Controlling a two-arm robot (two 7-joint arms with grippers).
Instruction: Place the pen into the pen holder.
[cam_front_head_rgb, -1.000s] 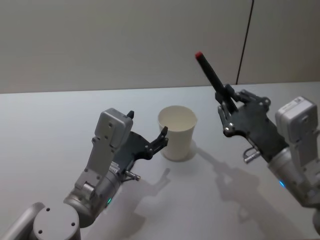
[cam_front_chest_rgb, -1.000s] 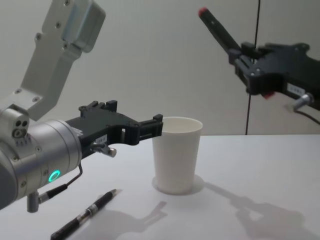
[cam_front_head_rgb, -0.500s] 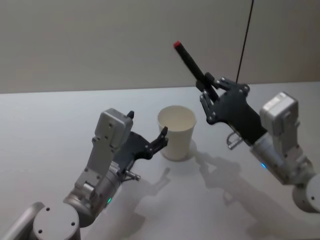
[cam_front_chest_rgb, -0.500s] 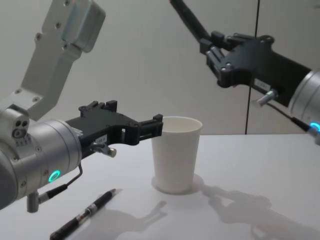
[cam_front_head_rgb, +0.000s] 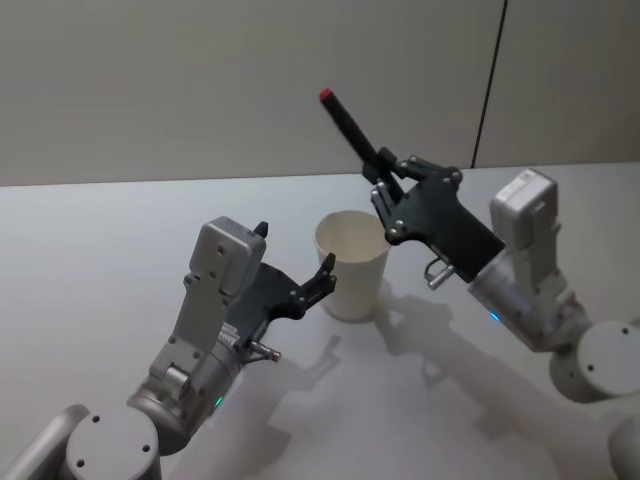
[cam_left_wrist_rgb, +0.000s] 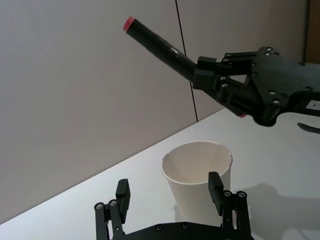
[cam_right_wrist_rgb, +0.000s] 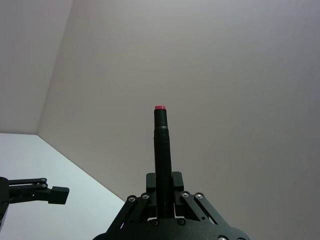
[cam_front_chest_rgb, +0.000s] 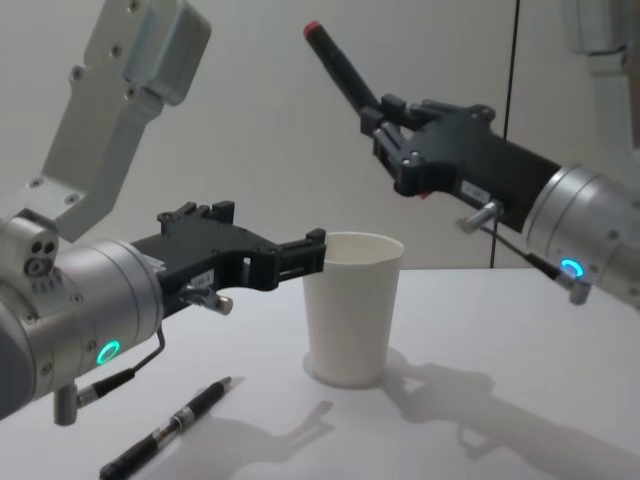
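Observation:
The pen holder, a white paper cup (cam_front_head_rgb: 353, 268) (cam_front_chest_rgb: 352, 310) (cam_left_wrist_rgb: 196, 182), stands upright mid-table. My right gripper (cam_front_head_rgb: 384, 193) (cam_front_chest_rgb: 386, 128) (cam_left_wrist_rgb: 204, 77) (cam_right_wrist_rgb: 161, 192) hovers just above the cup's right rim, shut on the pen (cam_front_head_rgb: 350, 123) (cam_front_chest_rgb: 340, 68) (cam_left_wrist_rgb: 159, 45) (cam_right_wrist_rgb: 161, 145). The pen is black, and its red end tilts up and to the left. Its lower end pokes out below the fingers. My left gripper (cam_front_head_rgb: 295, 248) (cam_front_chest_rgb: 265, 238) is open at the cup's left side, level with the rim, with one fingertip (cam_front_chest_rgb: 314, 240) close to the wall.
A second black pen (cam_front_chest_rgb: 175, 425) lies flat on the white table (cam_front_head_rgb: 90, 250) near the front left, below my left arm. A plain wall with a dark vertical seam (cam_front_head_rgb: 490, 85) rises behind the table. Open tabletop lies to the cup's right.
My right gripper has carried the pen leftward from the right side until it is over the cup. The left arm, cup and lying pen have not moved.

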